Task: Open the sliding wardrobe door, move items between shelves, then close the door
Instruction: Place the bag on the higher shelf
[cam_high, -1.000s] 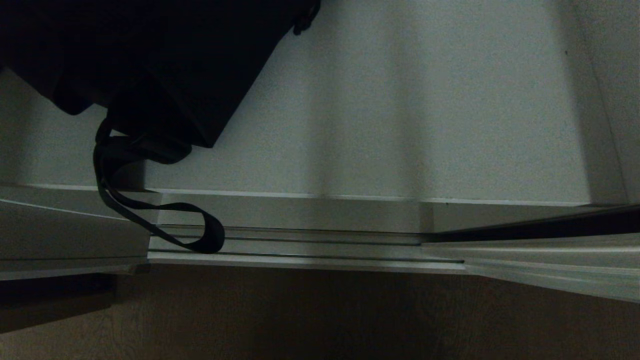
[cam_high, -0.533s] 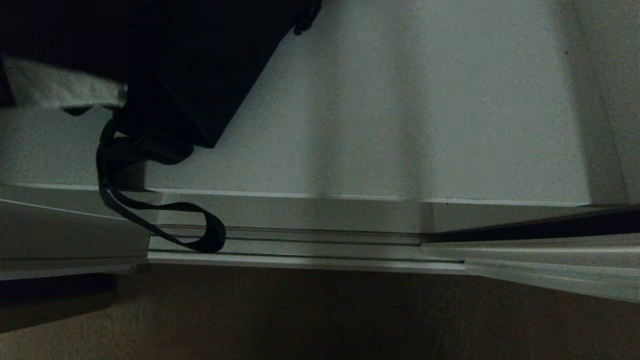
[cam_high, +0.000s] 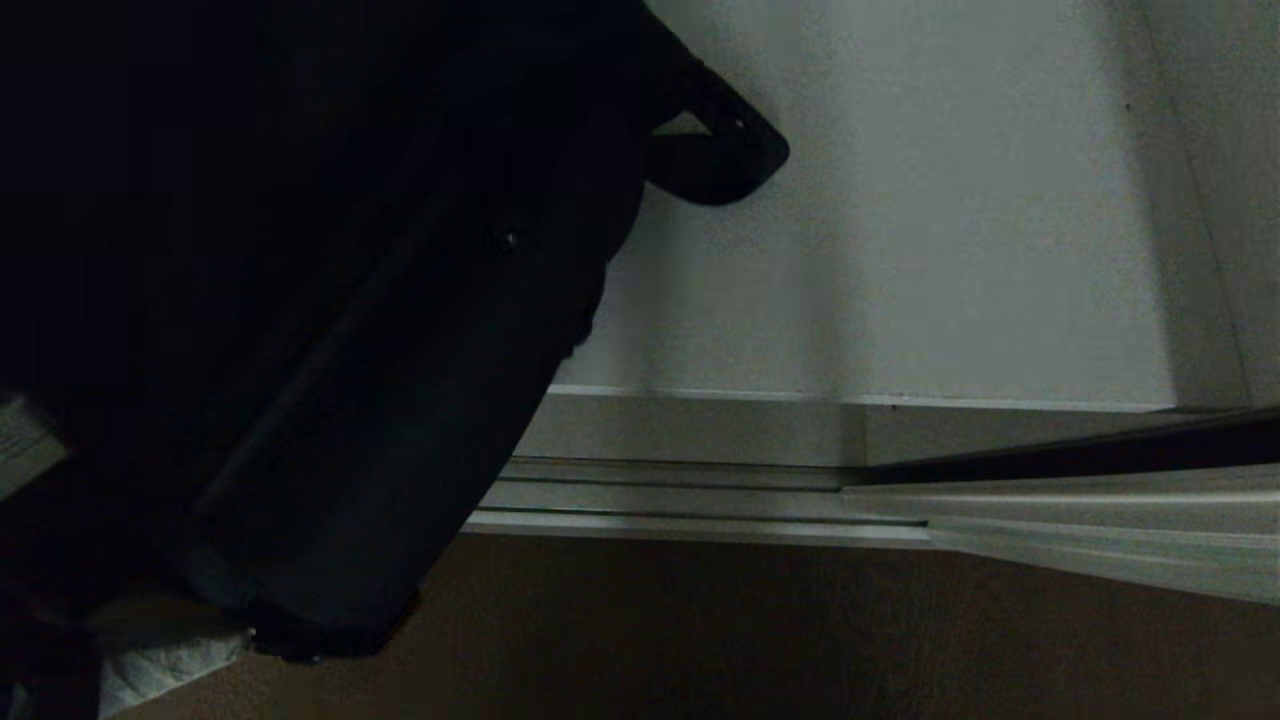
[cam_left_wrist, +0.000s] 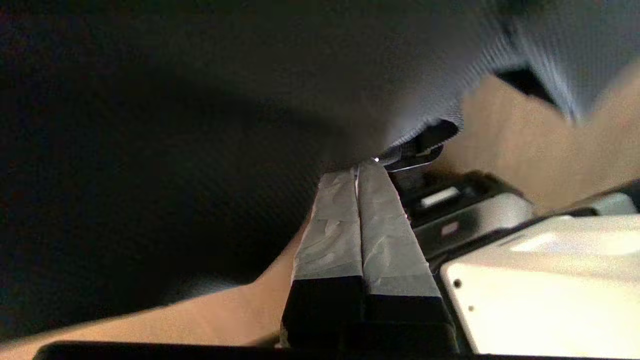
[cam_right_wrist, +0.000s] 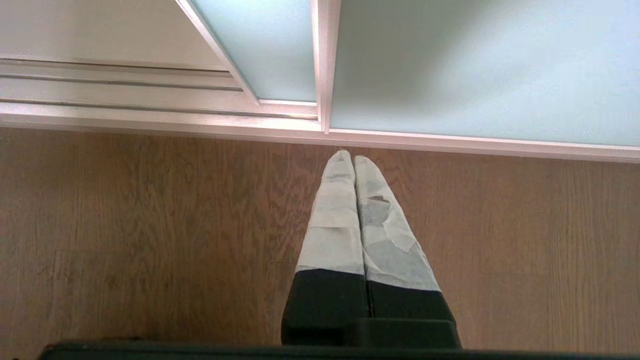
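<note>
since a second ago the black bag (cam_high: 330, 330) is rising off the shelf (cam_high: 900, 300), now filling the left of the head view. left end effector (cam_left_wrist: 357, 170) is pinching its soft, floppy fabric; right end effector (cam_right_wrist: 354, 160) is idling pressed together.

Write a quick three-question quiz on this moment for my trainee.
1. True or false: the right gripper holds the black bag.
2. The left gripper is: A) open, B) shut on the black bag, C) out of every view.
3. What surface does the right gripper point at?

Key: 1 false, it is shut on nothing. 2 B. 3 the wooden floor, just in front of the sliding wardrobe door.
</note>
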